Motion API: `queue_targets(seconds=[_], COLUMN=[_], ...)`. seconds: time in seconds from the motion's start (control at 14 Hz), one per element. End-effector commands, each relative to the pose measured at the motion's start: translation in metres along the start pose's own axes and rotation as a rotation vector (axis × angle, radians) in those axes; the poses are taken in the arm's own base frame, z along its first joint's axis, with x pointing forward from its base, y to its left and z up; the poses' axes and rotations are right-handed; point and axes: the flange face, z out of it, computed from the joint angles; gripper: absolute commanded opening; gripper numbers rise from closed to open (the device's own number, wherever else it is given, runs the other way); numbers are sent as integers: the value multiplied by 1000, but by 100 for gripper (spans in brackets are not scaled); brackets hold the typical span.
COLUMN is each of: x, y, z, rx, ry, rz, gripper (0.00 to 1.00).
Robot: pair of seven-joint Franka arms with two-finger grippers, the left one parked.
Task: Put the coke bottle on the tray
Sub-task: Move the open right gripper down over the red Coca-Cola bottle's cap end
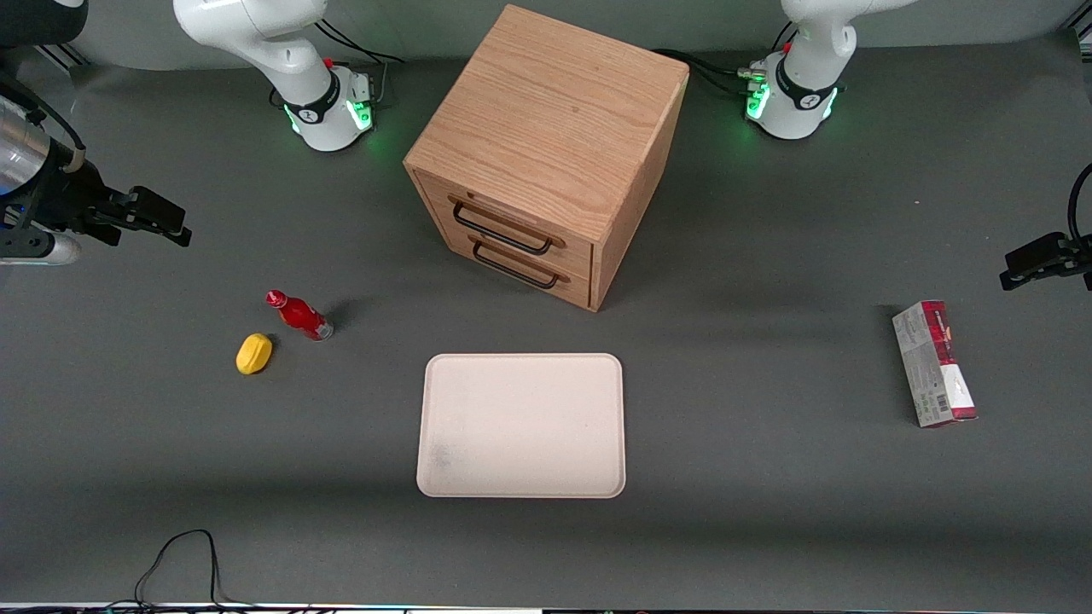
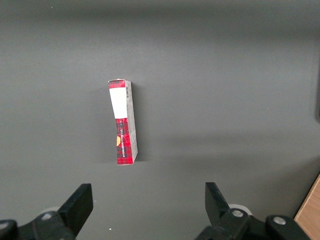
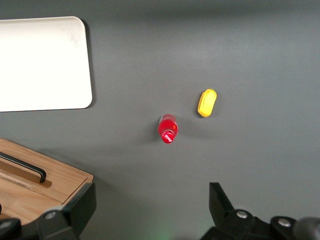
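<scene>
Approach comes first: my end effector (image 3: pixel 150 212), wide open and empty, hangs above the standing coke bottle (image 1: pixel 299 315) near the worktop's working-arm edge, and must descend before carrying it to the tray (image 1: pixel 521 425).

the coke bottle (image 1: pixel 298 315) (image 3: pixel 168 128), small and red with a red cap (clear base), stands upright toward the working arm's end of the table. the tray (image 1: pixel 521 425) (image 3: pixel 42 62), cream and bare, lies flat near the table's front edge, mid-length. the gripper (image 1: pixel 153 217) hovers above that end, fingers apart.
</scene>
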Motion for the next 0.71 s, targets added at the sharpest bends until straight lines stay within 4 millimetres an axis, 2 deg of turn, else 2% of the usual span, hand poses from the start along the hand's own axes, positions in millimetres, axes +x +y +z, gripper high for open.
queue_targets(seconds=[0.0,0.14,0.29,0.43,0.64], x=[0,1,3,7,10], y=[1,0,1,9,9], z=[-3,3,22,57,125], rx=[23,18,6,4,7], ry=[-8,-18,-40,-58,-44], rz=[16,18,18,27,22], gripper=[100,100,100,100,100])
